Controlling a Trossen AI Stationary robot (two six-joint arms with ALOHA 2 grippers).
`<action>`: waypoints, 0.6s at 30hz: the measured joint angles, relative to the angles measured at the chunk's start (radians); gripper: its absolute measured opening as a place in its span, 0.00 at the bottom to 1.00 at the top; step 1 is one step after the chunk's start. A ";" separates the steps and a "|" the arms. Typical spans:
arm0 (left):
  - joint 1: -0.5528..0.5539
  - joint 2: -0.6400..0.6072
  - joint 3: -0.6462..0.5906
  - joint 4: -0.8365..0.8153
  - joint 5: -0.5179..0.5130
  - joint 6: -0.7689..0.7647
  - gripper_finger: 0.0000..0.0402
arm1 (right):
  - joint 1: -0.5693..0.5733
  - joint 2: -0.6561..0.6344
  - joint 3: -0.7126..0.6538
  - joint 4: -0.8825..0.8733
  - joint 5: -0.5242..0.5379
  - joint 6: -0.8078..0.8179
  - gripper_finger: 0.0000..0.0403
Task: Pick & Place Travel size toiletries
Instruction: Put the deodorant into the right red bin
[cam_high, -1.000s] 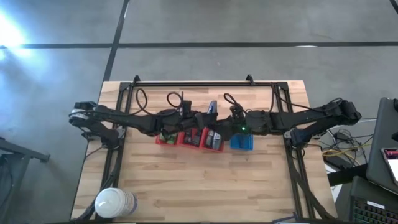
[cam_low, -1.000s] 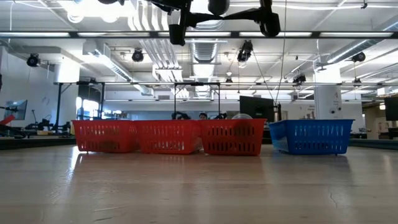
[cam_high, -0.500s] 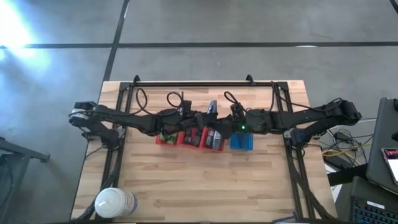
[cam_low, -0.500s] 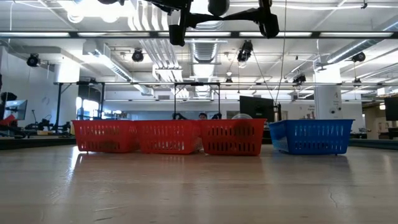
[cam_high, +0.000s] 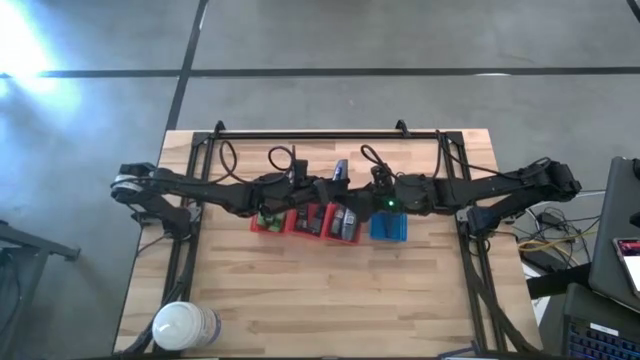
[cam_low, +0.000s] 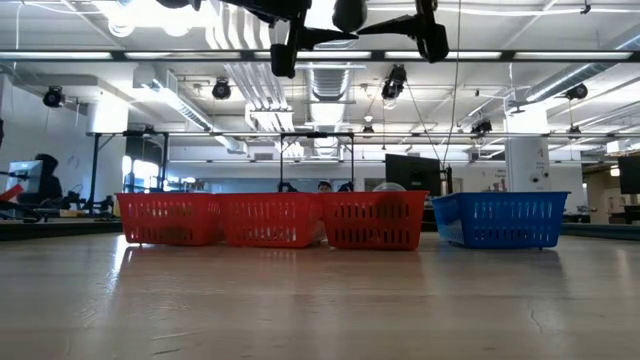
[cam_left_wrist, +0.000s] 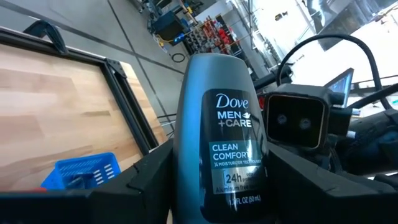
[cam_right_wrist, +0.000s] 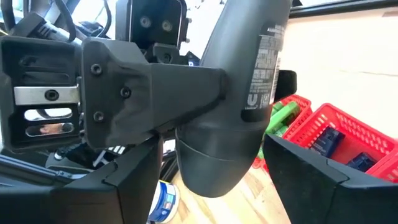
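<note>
— Judging by how the arms meet over the middle of the table, which step is in hand?

— A handover in mid-air, it would seem. The bottle (cam_left_wrist: 214, 124) (a dark grey Dove roll-on) is clamped between the fingers of the left gripper (cam_left_wrist: 214, 186) and is held high above the table, just far of the red baskets (cam_high: 305, 222).

— And the right gripper (cam_right_wrist: 214, 155)?

— It has been brought up from the right to face the left one. Its fingers (cam_right_wrist: 127, 180) are spread on either side of the bottle's rounded end, and a narrow gap can be seen on at least one side, so nothing is judged to be gripped by it yet.

— What is called for next?

— The right fingers would have to be closed on that end before the left ones are released; if the order were reversed, the bottle would be dropped. After that, a short carry right and down to the blue basket (cam_high: 388, 229) is the likely placement, since it lies under the right arm.

— Where are the other toiletries?

— Several dark and green (cam_right_wrist: 283, 115) ones are seen lying in the red baskets. What is in the blue one cannot be made out.

— Any risk?

— The bottle is smooth and rounded, so a grip taken only at its tip could slip.
</note>
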 joint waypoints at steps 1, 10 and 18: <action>0.001 0.000 0.000 -0.002 -0.002 0.000 0.55 | -0.001 0.000 0.000 0.000 0.004 -0.003 0.68; 0.006 0.000 0.000 0.000 -0.003 -0.001 0.54 | -0.001 0.018 0.000 0.031 0.017 0.004 0.76; 0.007 0.006 0.000 -0.004 0.003 -0.003 0.54 | -0.001 0.081 0.018 0.072 -0.006 -0.011 0.79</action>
